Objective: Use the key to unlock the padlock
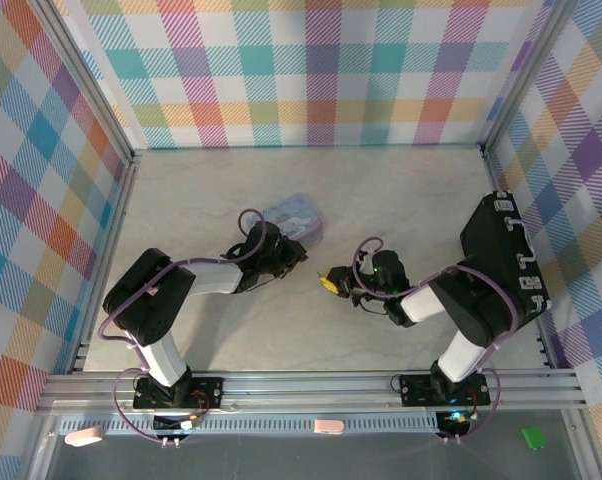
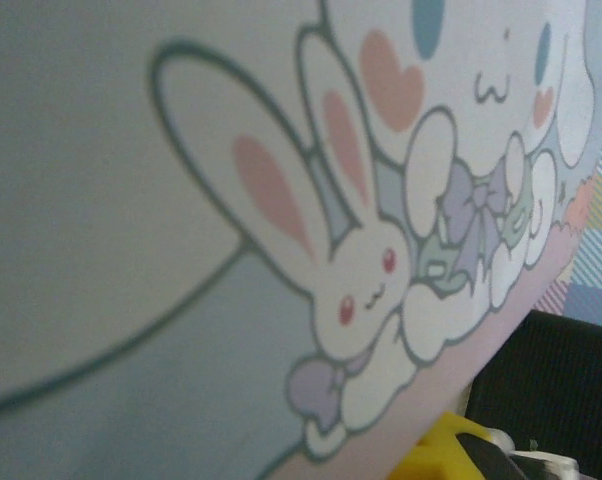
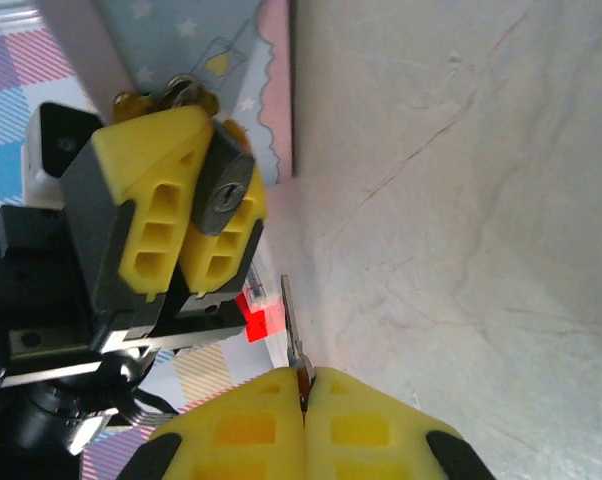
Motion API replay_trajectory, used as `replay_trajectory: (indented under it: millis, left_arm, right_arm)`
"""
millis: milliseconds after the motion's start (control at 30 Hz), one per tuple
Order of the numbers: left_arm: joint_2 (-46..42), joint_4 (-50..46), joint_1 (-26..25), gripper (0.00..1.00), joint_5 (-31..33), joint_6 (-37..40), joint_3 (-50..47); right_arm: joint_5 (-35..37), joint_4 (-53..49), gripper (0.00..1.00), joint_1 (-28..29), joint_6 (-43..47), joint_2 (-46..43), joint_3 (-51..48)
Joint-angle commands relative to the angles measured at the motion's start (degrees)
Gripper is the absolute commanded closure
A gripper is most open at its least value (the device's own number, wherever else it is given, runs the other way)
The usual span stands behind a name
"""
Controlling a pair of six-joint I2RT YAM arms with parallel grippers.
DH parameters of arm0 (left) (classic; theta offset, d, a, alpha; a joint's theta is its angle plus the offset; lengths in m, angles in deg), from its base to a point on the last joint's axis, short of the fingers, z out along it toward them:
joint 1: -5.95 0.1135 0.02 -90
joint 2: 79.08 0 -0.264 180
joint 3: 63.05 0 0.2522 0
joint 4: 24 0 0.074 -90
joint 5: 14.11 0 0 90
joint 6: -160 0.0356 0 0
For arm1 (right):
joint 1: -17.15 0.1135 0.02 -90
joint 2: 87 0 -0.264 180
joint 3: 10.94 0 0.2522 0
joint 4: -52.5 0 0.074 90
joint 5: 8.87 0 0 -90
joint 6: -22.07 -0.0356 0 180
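In the right wrist view, my left gripper (image 3: 206,160) is shut on the padlock (image 3: 224,193), a small dark body whose round keyhole faces the camera. A bit of silvery shackle shows above the yellow fingers. My right gripper (image 3: 306,385) is shut on the key (image 3: 290,318). The key's thin blade sticks out toward the padlock, with its tip a short way below and right of the keyhole, not touching it. From above, the left gripper (image 1: 296,258) and the right gripper (image 1: 331,283) face each other mid-table.
The pale blue cartoon-printed tin box (image 1: 293,216) lies just behind the left gripper, and its lid (image 2: 281,200) is very close in the left wrist view. Plaid walls enclose the marbled table (image 1: 401,200). Open tabletop lies right of the key.
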Motion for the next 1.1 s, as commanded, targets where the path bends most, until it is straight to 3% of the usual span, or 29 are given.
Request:
replay_trajectory:
  millis: [0,533,1067]
  left_arm:
    - [0.98,2.87,0.77,0.98,-1.72,-4.09,-1.48]
    - [-0.22,2.37,0.78,0.98,-1.61,-4.89,-1.82]
    - [-1.43,3.67,1.04,0.98,-2.67,-7.43,-2.61]
  right_arm:
    - [1.64,9.36,1.00,0.47,-5.74,3.29,0.89]
    - [5.02,22.54,1.00,2.50,-12.27,12.49,3.22]
    - [5.54,22.58,1.00,2.39,-12.71,12.90,3.34]
